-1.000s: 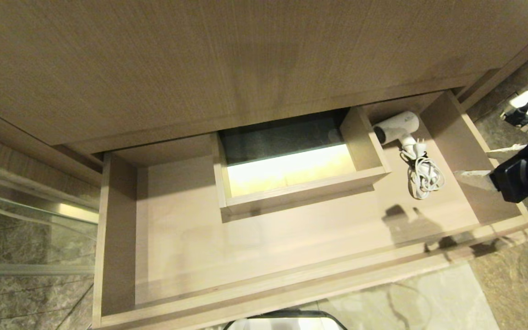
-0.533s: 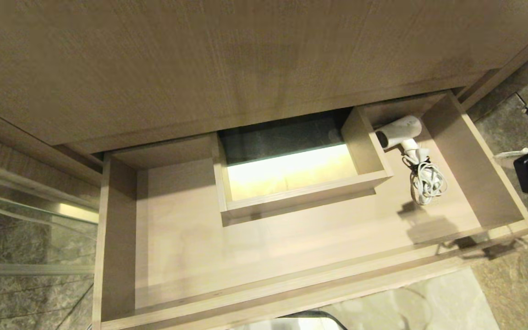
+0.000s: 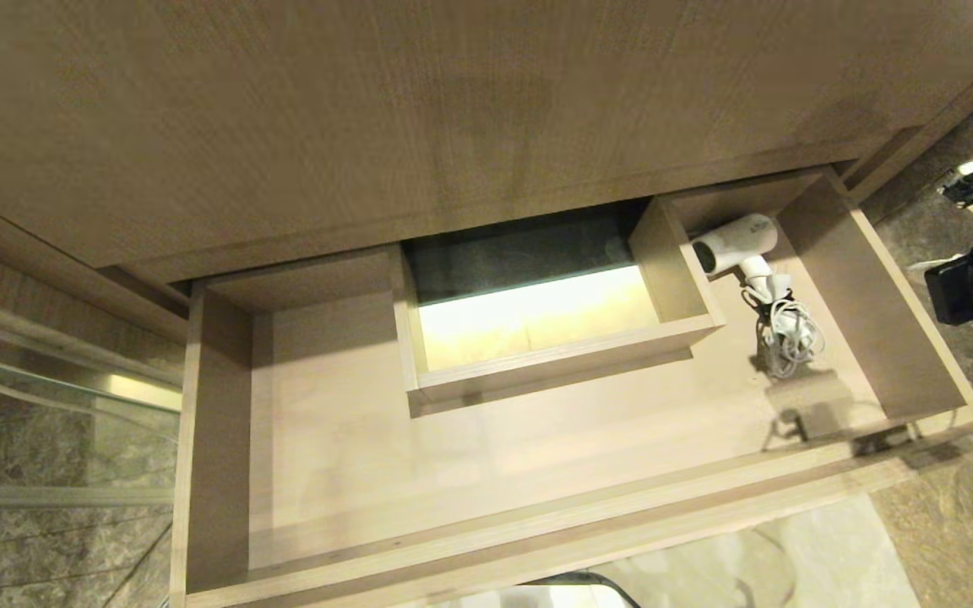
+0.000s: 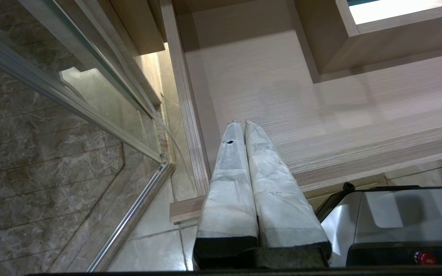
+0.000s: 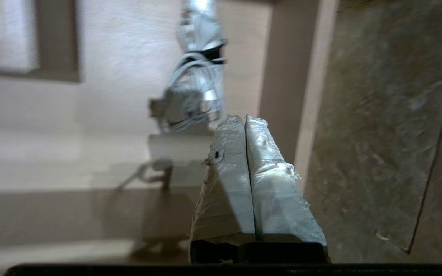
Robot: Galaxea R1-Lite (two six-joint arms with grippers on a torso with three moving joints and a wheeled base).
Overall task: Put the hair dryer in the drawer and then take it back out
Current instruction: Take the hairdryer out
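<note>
Wood-grain drawer (image 3: 537, 473) stands pulled out, the white hair dryer (image 3: 736, 241) lying in its back right corner beside its bundled cord (image 3: 786, 338). Right gripper (image 5: 245, 119), fingers pressed together, should spread before descending on the handle; left gripper (image 4: 243, 124) rests pinched together.

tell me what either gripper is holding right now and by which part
Nothing. The small white hair dryer lies free in the wood-grain drawer; both grippers, right and left, are shut empty.

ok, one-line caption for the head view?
Hair dryer with bundled cord lies in the open drawer's back right corner; right gripper shut outside the drawer.
</note>
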